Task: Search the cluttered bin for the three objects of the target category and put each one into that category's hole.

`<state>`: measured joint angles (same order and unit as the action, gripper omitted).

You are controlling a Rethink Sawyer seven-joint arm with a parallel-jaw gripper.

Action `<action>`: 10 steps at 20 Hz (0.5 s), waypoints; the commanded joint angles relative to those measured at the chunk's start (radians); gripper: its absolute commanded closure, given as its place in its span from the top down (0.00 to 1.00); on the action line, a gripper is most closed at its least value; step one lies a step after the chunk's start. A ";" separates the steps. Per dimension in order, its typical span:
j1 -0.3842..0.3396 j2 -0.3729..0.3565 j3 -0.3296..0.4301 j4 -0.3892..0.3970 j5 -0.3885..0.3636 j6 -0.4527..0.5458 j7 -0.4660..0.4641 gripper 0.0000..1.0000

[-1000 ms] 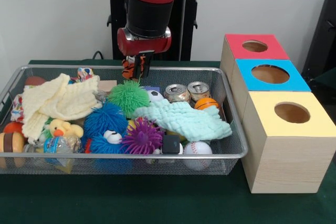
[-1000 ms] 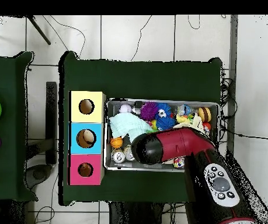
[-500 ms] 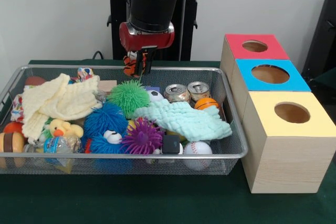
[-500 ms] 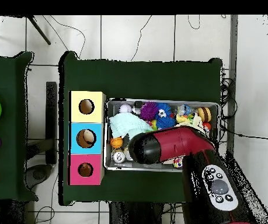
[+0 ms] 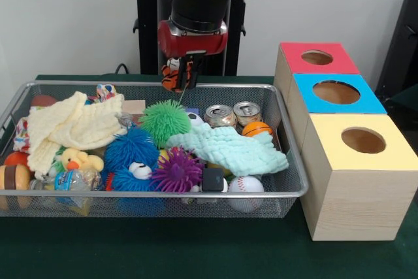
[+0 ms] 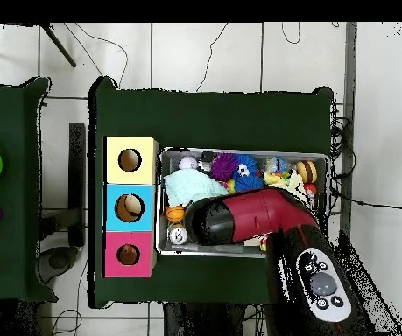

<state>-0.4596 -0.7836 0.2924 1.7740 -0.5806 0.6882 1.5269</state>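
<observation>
My gripper point(image 5: 181, 76) is shut on an orange-and-black striped plush tiger point(image 5: 174, 74) and holds it above the far rim of the silver wire-mesh bin point(image 5: 157, 194). A yellow plush duck point(image 5: 78, 159) lies at the bin's front left under the yellow cloth's edge. The red-faced box's round hole point(image 5: 317, 57) is to the right, at the far end of the box row; it also shows in the overhead view point(image 6: 128, 255). In the overhead view the arm point(image 6: 239, 220) hides the gripper and the tiger. No third plush animal shows.
The bin holds a yellow cloth point(image 5: 72, 125), a mint cloth point(image 5: 228, 147), green point(image 5: 163, 121), blue point(image 5: 130, 150) and purple point(image 5: 176, 169) spiky balls, two cans point(image 5: 234, 114), a baseball point(image 5: 245, 185). Blue-faced point(image 5: 336, 92) and yellow-faced point(image 5: 362, 140) boxes stand nearer than the red one.
My gripper has risen and moved right toward the boxes with the tiger held in it. The green spiky ball has shifted a little right; the other things in the bin have not moved.
</observation>
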 commanded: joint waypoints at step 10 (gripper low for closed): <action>0.029 -0.071 0.029 0.104 0.066 0.108 -0.008 0.00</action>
<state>-0.4425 -0.8259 0.2922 1.8029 -0.5489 0.6888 1.5269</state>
